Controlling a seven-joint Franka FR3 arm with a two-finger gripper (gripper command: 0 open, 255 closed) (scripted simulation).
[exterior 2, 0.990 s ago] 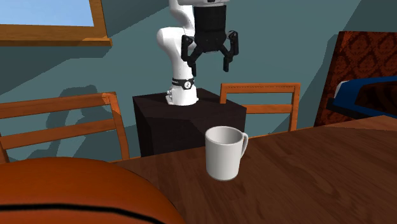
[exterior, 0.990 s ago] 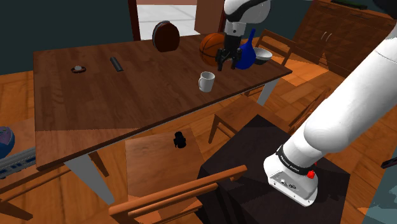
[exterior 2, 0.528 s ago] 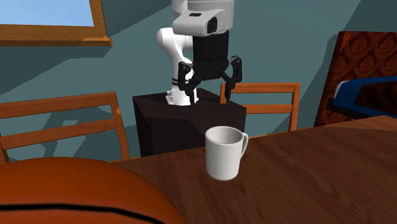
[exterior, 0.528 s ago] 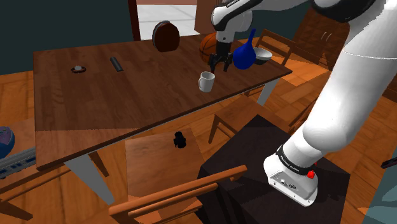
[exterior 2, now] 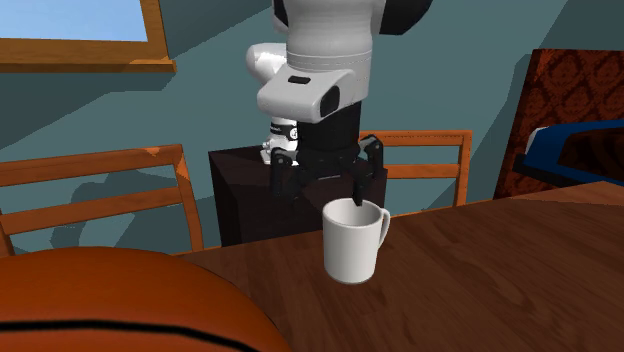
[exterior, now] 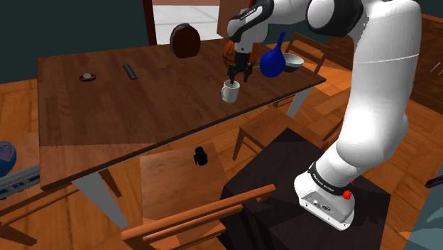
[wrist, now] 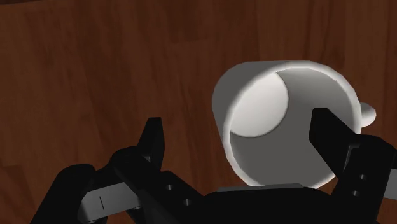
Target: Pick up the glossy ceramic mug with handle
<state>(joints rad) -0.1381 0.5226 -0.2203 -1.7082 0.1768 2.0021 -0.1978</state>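
Across the broad wooden tabletop (exterior: 142, 106) our white arm (exterior: 376, 85) arches over from its stand. It reaches a white mug (exterior: 229, 91) standing upright near the table's edge, toward the shoulder view's right. Above the mug we see the black claw (exterior: 239, 74) pointing straight down at its open mouth, fingers apart and clasping nothing. In the second exterior view one finger (exterior 2: 357, 206) dips inside the rim on the handle side (the handle points to that view's right). The other finger hangs outside the opposite wall. We judge the mug's long axis vertical and off to one side of the claw's centre, under the handle-side finger. A little more descent and a squeeze should pinch one wall.
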